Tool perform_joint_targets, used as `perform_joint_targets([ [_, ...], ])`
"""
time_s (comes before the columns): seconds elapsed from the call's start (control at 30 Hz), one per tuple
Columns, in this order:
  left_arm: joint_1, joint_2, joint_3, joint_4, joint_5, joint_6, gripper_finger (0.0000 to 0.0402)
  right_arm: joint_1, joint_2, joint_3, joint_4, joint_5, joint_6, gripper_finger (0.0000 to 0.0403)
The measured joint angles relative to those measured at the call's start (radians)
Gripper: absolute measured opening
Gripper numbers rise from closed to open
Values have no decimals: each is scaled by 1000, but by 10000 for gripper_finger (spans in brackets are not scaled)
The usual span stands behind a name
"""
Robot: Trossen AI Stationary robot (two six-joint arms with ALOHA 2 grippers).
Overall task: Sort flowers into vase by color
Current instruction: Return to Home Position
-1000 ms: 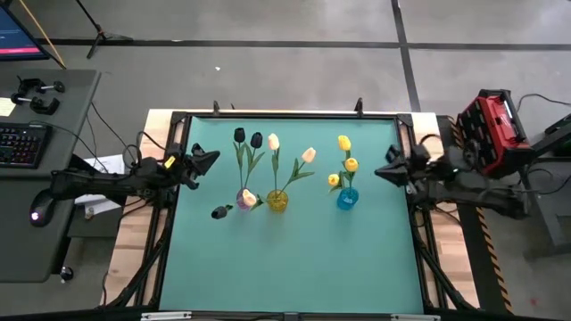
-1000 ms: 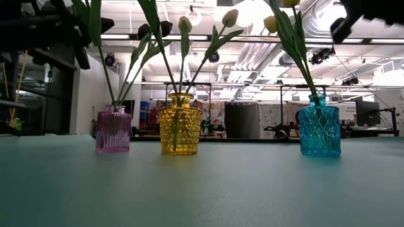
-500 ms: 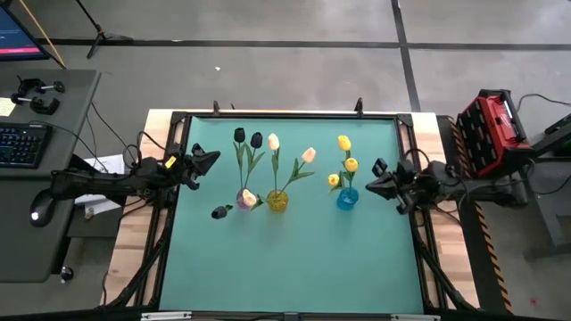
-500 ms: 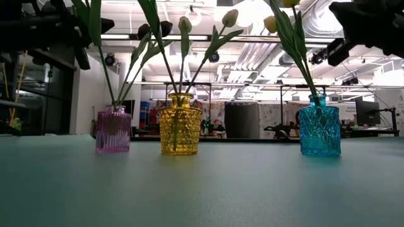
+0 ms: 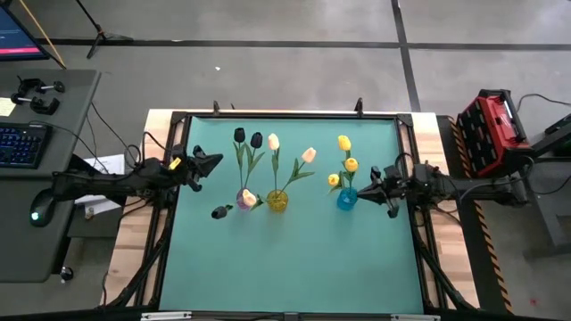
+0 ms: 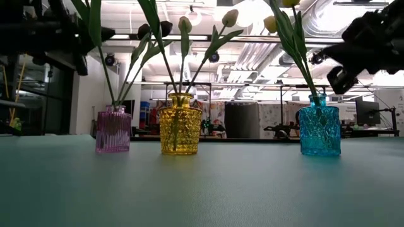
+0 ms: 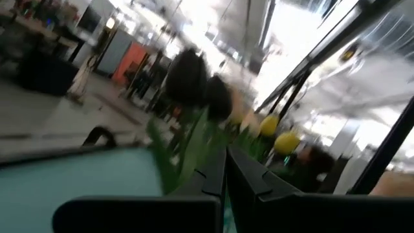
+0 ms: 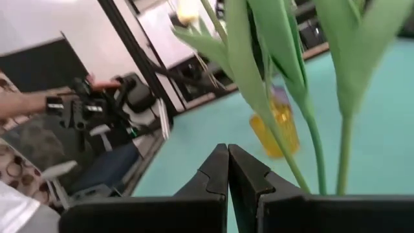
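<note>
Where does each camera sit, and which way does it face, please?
High: overhead, straight down on the table; left arm and right arm show.
Low: tabletop height, level across three vases; arms enter above.
Left wrist: past the shut left gripper toward black tulips.
Right wrist: past the shut right gripper toward green stems.
Shared: high, low and right wrist all show the yellow vase.

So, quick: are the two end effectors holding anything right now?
Left end effector: closed, holding nothing, near the left edge of the table.
Right end effector: closed, holding nothing, beside the blue vase.
</note>
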Motion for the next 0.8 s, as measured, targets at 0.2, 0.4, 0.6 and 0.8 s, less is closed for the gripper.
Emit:
perform_joint_targets([
  [0.2,0,-189,0,-477,0,-1,1,8,-42,0,-143,4,0,0],
  [0.4,2,-317,2,-540,77,25,1,11,-200,0,-135,4,1,0],
  [0.6,-27,-315,0,-563,79,26,1,11,-202,0,-72,5,0,0],
  [0.8,-60,-314,0,-560,79,26,1,10,-196,0,-92,3,0,0],
])
